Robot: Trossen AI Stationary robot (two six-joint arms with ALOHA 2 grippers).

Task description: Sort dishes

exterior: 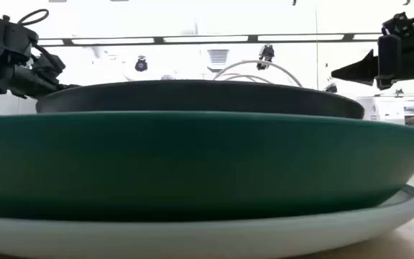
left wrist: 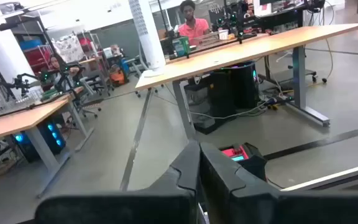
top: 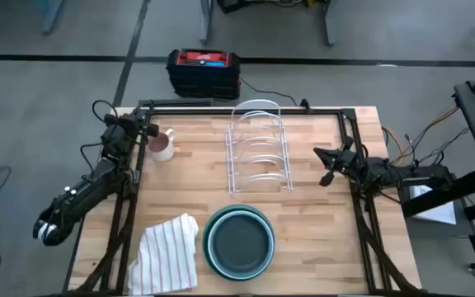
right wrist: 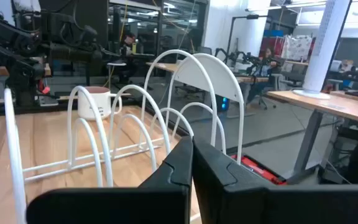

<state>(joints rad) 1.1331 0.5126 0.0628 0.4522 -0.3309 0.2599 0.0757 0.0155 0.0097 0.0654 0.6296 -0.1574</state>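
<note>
The dishes (top: 237, 242) are stacked near the table's near edge. In the low view a pale plate (exterior: 192, 236) is at the bottom and rests on the wood. A dark green one (exterior: 192, 162) sits on it, with a blackish one (exterior: 192, 97) on top. A fourth plate cannot be told apart. My left gripper (top: 144, 129) is shut and hovers at the far left corner, beside a mug; its fingers (left wrist: 199, 167) point out past the table. My right gripper (top: 323, 162) is also shut. It hovers at the right side and faces the dish rack (right wrist: 191, 157).
A white wire dish rack (top: 260, 148) stands at the middle of the far half. A pale mug (top: 162, 146) stands at the far left. A white striped cloth (top: 170, 252) lies crumpled left of the stack. A red-and-black box (top: 204, 71) sits on the floor beyond the far edge.
</note>
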